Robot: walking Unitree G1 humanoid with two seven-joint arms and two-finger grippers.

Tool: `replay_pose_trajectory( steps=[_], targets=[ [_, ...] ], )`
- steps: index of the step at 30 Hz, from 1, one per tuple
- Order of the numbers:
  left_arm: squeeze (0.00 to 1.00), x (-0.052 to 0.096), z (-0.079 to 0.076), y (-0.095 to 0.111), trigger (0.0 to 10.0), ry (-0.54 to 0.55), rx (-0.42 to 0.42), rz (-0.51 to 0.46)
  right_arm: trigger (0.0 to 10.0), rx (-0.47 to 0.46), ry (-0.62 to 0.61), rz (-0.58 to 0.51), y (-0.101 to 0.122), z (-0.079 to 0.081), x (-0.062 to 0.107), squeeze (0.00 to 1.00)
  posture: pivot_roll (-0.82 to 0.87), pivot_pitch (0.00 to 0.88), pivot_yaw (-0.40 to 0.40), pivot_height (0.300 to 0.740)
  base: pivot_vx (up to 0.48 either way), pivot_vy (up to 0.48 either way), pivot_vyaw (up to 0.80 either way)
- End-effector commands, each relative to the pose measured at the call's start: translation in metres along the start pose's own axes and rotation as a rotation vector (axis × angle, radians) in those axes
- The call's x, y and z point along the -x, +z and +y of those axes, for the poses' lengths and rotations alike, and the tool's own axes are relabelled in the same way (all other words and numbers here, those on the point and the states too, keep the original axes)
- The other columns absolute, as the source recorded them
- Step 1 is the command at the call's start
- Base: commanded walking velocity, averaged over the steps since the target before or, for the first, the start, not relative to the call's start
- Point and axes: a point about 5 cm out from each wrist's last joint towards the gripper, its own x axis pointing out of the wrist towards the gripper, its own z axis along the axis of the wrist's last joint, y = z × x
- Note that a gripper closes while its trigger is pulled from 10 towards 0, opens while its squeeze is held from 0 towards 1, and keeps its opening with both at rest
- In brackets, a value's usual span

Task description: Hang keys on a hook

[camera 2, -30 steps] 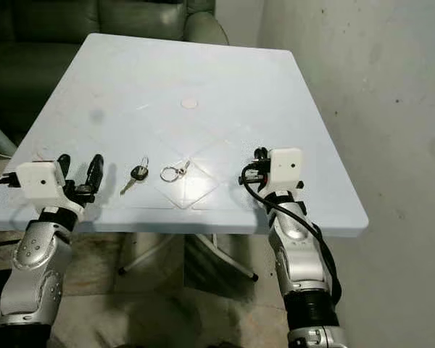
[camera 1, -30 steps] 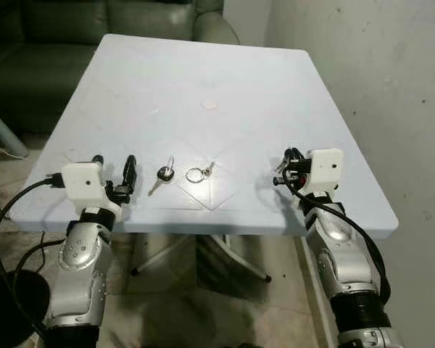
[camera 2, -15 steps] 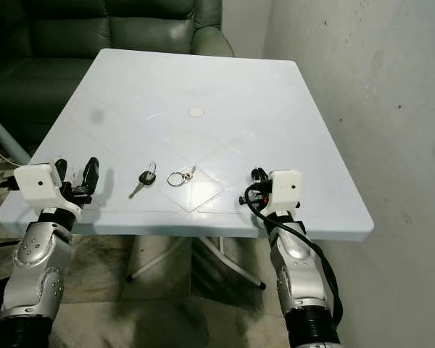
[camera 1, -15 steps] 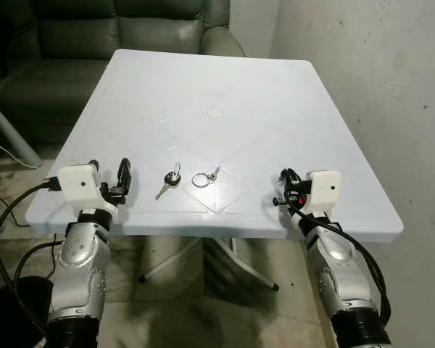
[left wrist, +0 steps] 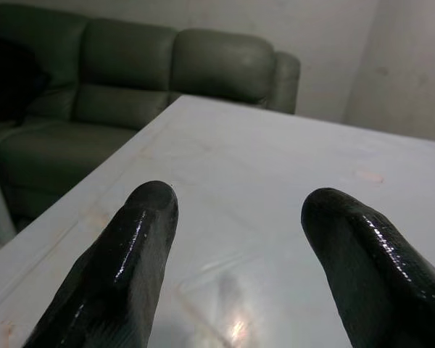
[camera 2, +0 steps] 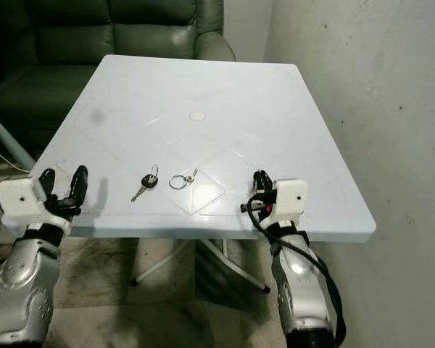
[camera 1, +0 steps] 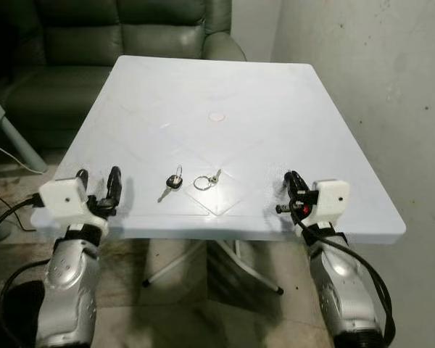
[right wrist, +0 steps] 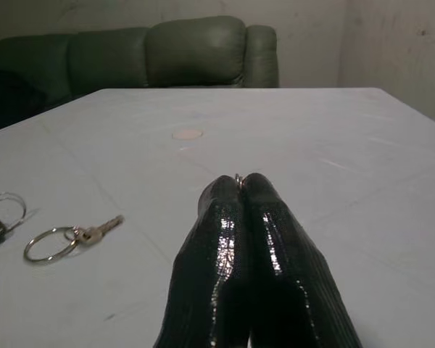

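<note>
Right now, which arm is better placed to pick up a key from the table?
Probably the left: its claw is open and near the black-headed key. The right claw is shut.

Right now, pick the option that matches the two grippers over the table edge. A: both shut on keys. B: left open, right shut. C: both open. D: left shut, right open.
B: the left gripper shows a wide gap between its fingers, while the right gripper has its fingers pressed together; the black-headed key and the key on a ring lie untouched on the white table.
</note>
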Motion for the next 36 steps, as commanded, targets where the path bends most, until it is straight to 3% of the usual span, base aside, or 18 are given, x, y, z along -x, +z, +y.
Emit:
replay_pose_trajectory(
  steps=[1, 8, 10, 13, 25, 36],
  targets=[
    [0.0, 0.003, 0.007, 0.004, 10.0, 0.009, 0.01, 0.003, 10.0, 0.01, 0.014, -0.014, 0.003, 0.002, 0.002, 0.0, -0.1, 0.026, 0.028, 0.74, 0.0, 0.0, 0.0],
    [0.0, 0.008, 0.012, 0.005, 10.0, 0.019, 0.029, 0.021, 10.0, 0.024, 0.013, 0.016, -0.002, 0.002, 0.008, 0.0, -0.1, 0.028, 0.029, 0.74, 0.0, 0.0, 0.0],
    [0.0, -0.007, 0.005, 0.006, 10.0, -0.011, 0.023, 0.019, 10.0, 0.063, -0.024, 0.014, 0.004, -0.009, -0.007, 0.0, -0.1, 0.024, 0.009, 0.74, 0.0, 0.264, 0.0],
    [0.0, -0.012, 0.004, 0.006, 10.0, -0.008, 0.03, 0.02, 10.0, 0.067, -0.03, 0.013, 0.006, -0.011, -0.01, 0.0, -0.1, 0.021, 0.001, 0.74, 0.0, 0.305, 0.0],
    [0.0, -0.019, -0.003, 0.007, 10.0, -0.007, 0.041, 0.006, 10.0, 0.067, -0.017, 0.022, 0.006, -0.01, -0.014, 0.0, -0.09, 0.016, -0.019, 0.74, 0.0, 0.368, 0.0],
    [0.0, -0.02, 0.001, 0.005, 10.0, 0.005, 0.039, 0.009, 10.0, 0.082, -0.003, 0.024, 0.007, -0.011, -0.015, 0.0, -0.09, 0.001, -0.033, 0.74, 0.0, 0.369, 0.0]
  ],
)
